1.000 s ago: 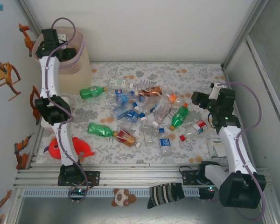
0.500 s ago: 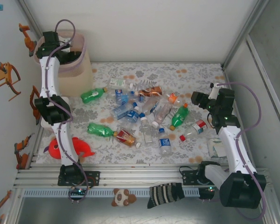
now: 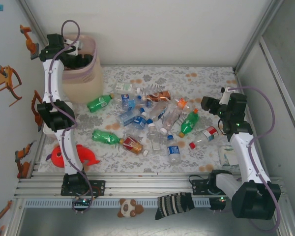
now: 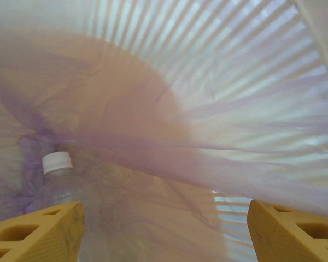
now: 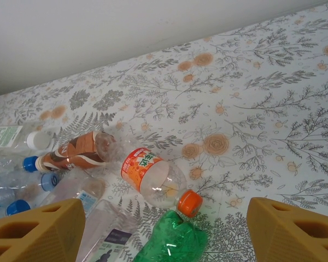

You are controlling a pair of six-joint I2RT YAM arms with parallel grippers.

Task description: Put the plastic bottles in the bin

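Observation:
Several plastic bottles (image 3: 147, 120) lie in a loose pile mid-table, clear with blue caps, plus green ones (image 3: 99, 102) (image 3: 105, 136). The beige bin (image 3: 86, 81) with its pink bag stands at the back left. My left gripper (image 3: 73, 56) reaches into its mouth, open, with nothing between the fingers. Inside, the left wrist view shows the pink liner (image 4: 169, 125) and a clear white-capped bottle (image 4: 57, 164) beside my left finger (image 4: 44, 232). My right gripper (image 3: 208, 104) hovers open at the pile's right edge, over an orange-labelled bottle (image 5: 153, 177) and a green bottle (image 5: 172, 240).
A red toy shark (image 3: 78, 155) lies by the left arm's base. A white packet (image 3: 230, 156) sits near the right arm. A striped sock (image 3: 174, 204) and a panda plush (image 3: 130, 208) rest on the front rail. Toys hang on the left wall.
The bin has shifted to the right with my left gripper inside it, and the green bottle beside it has been nudged right. The right arm has not moved.

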